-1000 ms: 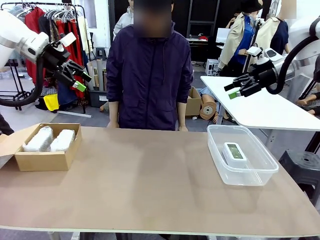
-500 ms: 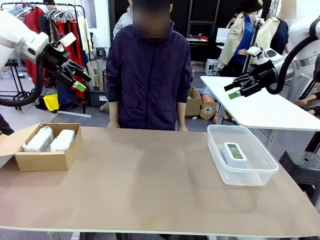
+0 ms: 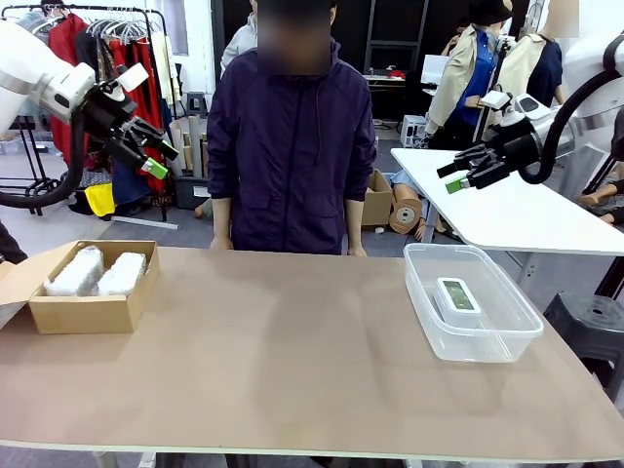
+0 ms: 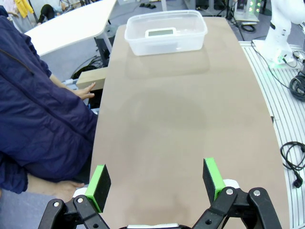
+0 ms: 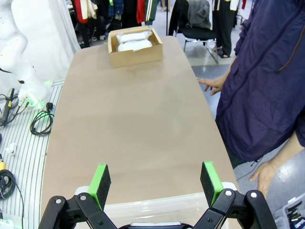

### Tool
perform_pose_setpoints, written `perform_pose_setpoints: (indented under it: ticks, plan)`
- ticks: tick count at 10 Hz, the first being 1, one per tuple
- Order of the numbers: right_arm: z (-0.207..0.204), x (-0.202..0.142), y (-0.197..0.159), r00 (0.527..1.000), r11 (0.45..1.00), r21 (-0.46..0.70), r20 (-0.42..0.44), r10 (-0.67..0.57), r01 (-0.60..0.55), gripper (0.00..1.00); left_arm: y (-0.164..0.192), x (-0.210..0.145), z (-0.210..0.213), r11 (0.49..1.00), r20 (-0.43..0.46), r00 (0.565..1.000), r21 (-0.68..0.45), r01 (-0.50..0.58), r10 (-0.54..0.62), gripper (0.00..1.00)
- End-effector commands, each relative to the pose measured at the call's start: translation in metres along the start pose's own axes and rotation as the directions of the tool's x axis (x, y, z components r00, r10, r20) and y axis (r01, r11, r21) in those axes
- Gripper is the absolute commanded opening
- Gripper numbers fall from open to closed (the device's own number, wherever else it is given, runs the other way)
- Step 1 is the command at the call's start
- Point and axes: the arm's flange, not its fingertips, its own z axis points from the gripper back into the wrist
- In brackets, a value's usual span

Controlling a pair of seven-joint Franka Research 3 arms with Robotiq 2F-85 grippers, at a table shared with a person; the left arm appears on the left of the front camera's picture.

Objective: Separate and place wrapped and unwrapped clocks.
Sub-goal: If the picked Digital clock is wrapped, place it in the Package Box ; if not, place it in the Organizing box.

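Observation:
Two wrapped clocks (image 3: 97, 272) in white bubble wrap lie side by side in an open cardboard box (image 3: 90, 310) at the table's left; the right wrist view has them far off (image 5: 132, 41). One bare white clock (image 3: 458, 297) with a grey-green screen lies in a clear plastic tub (image 3: 492, 341) at the right, also in the left wrist view (image 4: 160, 33). My left gripper (image 3: 161, 161) hangs open high above the box. My right gripper (image 3: 450, 176) hangs open high above the tub. Both hold nothing.
A person in a dark jacket (image 3: 291, 146) stands at the far edge, hands resting by the table. The brown tabletop (image 3: 283, 361) stretches bare between box and tub. A white table (image 3: 507, 210) stands behind at the right, a clothes rack behind at the left.

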Motion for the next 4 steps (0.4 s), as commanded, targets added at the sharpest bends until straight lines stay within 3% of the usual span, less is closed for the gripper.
perform_pose_setpoints:
  ticks: [1, 4]
  plan:
    - [-0.0002, 0.0023, 0.0006, 1.0, 1.0, 0.003, 0.003, 0.004, -0.004, 1.0, 0.0025, 0.0012, 0.0025, 1.0, 0.004, 1.0, -0.007, 0.003, -0.003, 1.0]
    - [-0.0002, 0.0023, 0.0006, 1.0, 1.0, 0.003, 0.003, 0.004, -0.004, 1.0, 0.0025, 0.0012, 0.0025, 1.0, 0.004, 1.0, -0.007, 0.003, -0.003, 1.0]
